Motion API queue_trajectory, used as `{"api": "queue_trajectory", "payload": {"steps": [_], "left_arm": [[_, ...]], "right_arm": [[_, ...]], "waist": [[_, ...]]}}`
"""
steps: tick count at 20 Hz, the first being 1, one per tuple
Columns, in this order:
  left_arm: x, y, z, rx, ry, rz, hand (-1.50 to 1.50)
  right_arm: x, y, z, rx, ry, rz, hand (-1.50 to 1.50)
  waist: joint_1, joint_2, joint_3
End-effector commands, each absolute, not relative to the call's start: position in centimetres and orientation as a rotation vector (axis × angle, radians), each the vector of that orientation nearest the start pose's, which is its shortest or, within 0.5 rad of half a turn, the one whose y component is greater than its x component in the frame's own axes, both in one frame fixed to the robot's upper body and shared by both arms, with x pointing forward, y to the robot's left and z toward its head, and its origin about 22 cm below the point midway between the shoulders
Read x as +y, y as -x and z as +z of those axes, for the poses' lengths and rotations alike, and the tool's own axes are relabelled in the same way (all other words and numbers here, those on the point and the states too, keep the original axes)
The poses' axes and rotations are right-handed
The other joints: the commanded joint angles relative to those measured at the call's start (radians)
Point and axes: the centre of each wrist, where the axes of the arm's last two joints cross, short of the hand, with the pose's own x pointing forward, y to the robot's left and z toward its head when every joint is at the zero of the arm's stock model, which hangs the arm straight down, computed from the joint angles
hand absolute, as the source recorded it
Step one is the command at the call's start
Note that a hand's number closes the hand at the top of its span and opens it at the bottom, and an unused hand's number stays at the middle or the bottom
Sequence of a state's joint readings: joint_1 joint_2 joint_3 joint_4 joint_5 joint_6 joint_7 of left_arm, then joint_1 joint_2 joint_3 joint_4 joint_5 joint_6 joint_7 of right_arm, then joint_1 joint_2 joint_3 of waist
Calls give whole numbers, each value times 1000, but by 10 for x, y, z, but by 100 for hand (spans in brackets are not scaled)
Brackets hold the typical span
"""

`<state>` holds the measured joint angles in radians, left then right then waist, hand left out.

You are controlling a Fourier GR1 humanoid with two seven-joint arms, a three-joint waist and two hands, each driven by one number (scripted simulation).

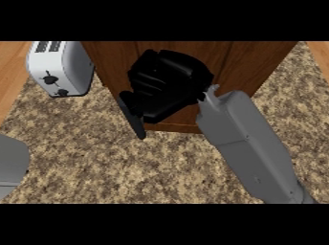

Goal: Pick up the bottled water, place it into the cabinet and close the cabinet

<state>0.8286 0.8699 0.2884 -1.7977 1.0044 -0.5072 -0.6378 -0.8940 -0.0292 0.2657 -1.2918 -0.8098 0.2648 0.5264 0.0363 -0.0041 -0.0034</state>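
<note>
- Our right hand (166,82) hangs over the wooden cabinet (252,62), fingers curled; we cannot tell what it holds.
- No bottled water shows; it may be hidden.
- We judge placing is underway; closing the door comes next.
- Left forearm (1,165) rests near left.

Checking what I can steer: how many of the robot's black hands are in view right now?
1. The right black hand is over the brown wooden cabinet at top centre. Only the left grey forearm shows at the left edge; its hand is out of view.
</note>
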Motion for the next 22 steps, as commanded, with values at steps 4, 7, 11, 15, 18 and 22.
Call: {"api": "queue_trajectory", "payload": {"steps": [4,7,11,15,18,22], "left_arm": [[448,-57,90,-1871,212,80,-150],[445,-51,77,-1866,220,88,-150],[457,-57,91,-1884,209,61,-150],[454,-58,87,-1866,239,69,-150],[447,-59,87,-1885,229,52,-150],[452,-68,86,-1859,244,40,-150]], "right_arm": [[-80,-386,188,-1431,-930,626,150],[-66,-390,196,-1483,-911,623,150],[-75,-398,210,-1575,-867,584,-150],[-68,-399,238,-1640,-810,564,-150],[-68,-404,240,-1657,-765,549,-150],[-67,-402,243,-1670,-783,527,-150]], "waist": [[-15,7,4],[-9,8,3],[-8,10,3],[-6,9,2],[8,13,2],[-14,14,1]]}}
